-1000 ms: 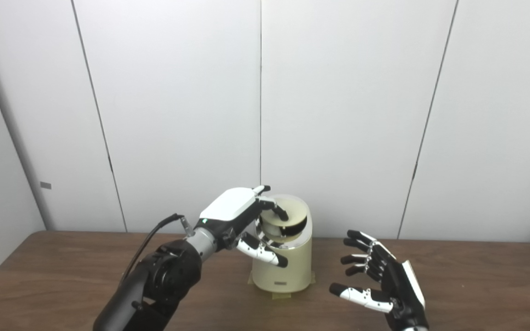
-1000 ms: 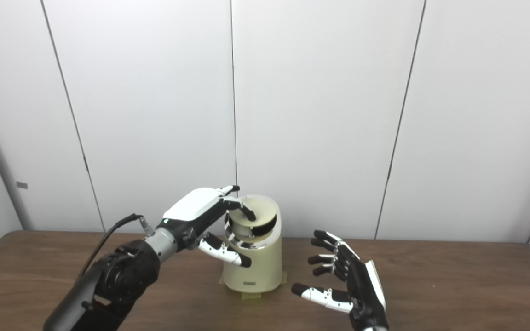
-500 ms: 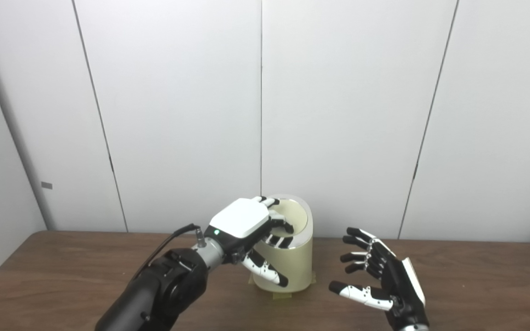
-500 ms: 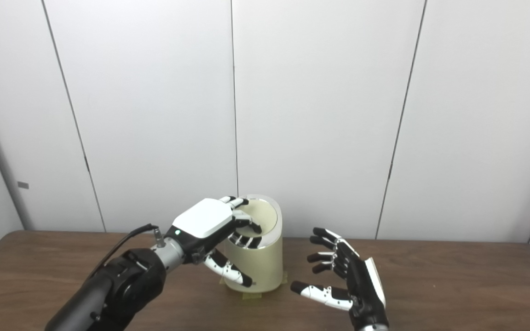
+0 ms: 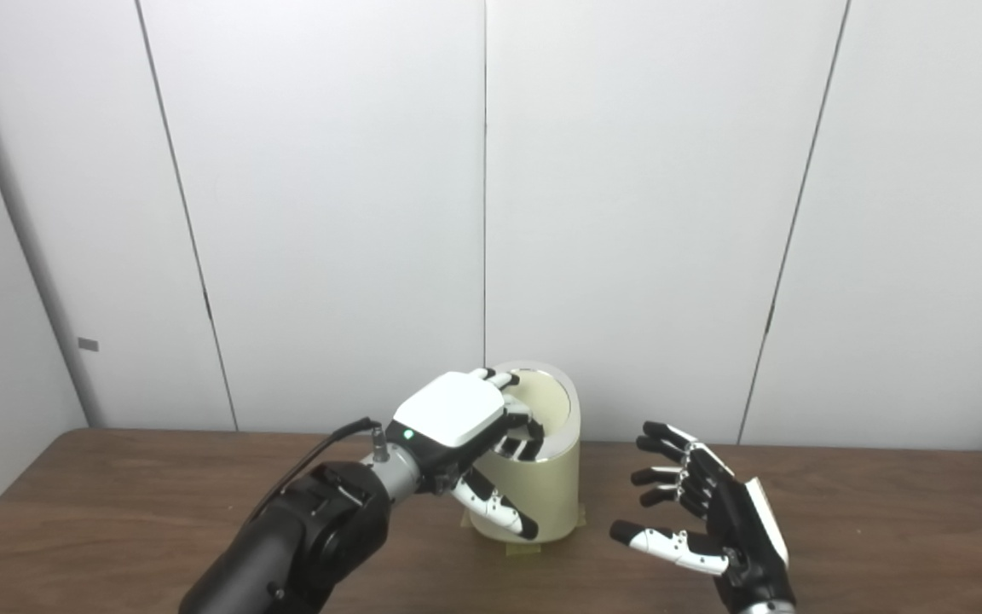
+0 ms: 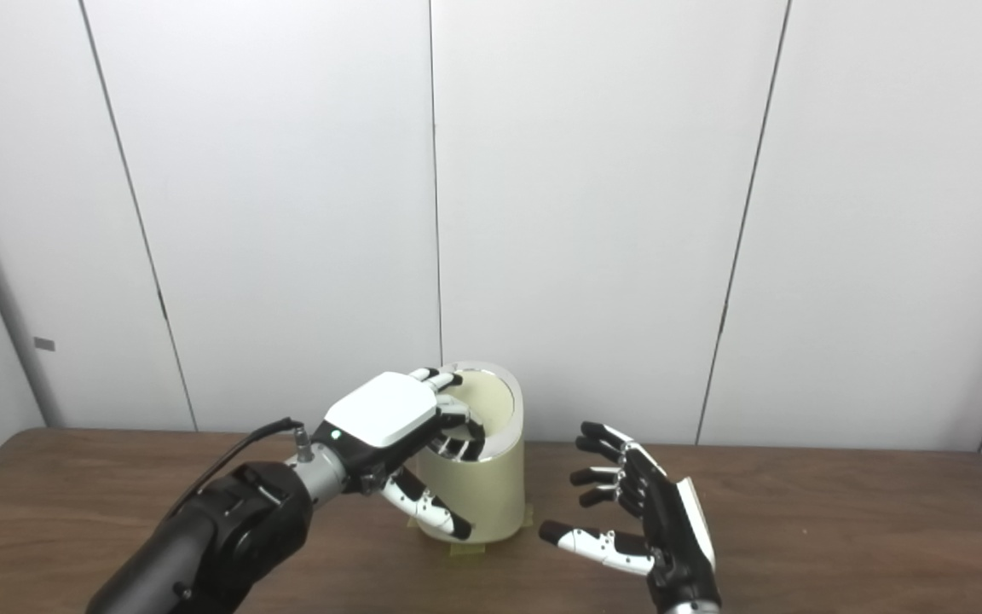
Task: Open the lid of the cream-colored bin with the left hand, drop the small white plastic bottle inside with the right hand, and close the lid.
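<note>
Cream-colored bin (image 5: 534,490): upright on brown bench (image 5: 883,512), taped at base. Lid (image 5: 538,401): down, appears shut. Left hand (image 5: 457,418): fingers curled loosely on lid top, grasping nothing. Right hand (image 5: 704,520): beside bin, fingers spread, empty. Small white plastic bottle: not visible (presumably inside). Advice: press lid flush, lift straight off without tipping bin.

One cream bin (image 5: 534,503), one table (image 5: 883,529), two hands.
</note>
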Robot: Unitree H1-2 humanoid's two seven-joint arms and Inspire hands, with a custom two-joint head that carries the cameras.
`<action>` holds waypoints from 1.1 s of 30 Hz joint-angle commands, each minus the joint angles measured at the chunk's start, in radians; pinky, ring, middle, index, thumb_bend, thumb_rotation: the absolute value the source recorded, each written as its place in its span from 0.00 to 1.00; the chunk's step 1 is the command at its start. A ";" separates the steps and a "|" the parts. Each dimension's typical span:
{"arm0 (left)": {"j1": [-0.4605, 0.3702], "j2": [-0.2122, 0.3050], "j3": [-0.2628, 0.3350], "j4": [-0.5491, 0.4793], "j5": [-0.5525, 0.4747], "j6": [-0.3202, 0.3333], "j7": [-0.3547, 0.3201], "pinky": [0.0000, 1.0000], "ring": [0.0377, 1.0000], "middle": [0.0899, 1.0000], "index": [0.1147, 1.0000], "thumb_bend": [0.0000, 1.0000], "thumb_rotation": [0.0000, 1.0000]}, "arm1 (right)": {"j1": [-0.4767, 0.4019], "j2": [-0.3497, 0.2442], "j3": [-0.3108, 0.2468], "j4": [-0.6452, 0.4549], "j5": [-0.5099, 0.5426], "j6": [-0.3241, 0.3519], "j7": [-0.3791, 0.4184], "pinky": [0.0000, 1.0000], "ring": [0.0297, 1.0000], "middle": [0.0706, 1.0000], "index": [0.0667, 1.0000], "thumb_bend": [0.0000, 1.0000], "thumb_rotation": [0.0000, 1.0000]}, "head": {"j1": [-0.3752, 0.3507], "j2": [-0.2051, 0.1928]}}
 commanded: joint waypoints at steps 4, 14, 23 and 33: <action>0.014 0.000 0.070 -0.029 -0.072 -0.009 0.037 1.00 0.97 0.79 0.75 0.93 0.43 | -0.034 -0.001 -0.003 -0.045 0.009 -0.014 -0.001 0.51 0.60 0.74 0.75 0.81 0.17 | 0.000 0.000; 0.191 -0.198 0.420 -0.106 -0.561 -0.009 0.219 0.81 0.91 0.91 0.86 0.78 0.34 | -0.036 -0.004 -0.009 -0.052 0.026 0.006 0.003 0.51 0.61 0.71 0.70 0.82 0.16 | 0.012 0.001; 0.339 -0.260 0.532 -0.108 -0.752 -0.027 0.278 0.79 0.86 0.87 0.88 0.78 0.38 | -0.026 -0.018 -0.006 -0.054 0.030 0.001 0.011 0.51 0.61 0.72 0.72 0.81 0.16 | 0.013 0.008; 0.428 -0.238 0.543 -0.074 -0.797 -0.062 0.290 0.67 0.73 0.77 0.81 0.73 0.26 | -0.001 -0.028 -0.001 -0.077 0.016 0.003 0.016 0.51 0.62 0.73 0.75 0.83 0.21 | -0.001 0.020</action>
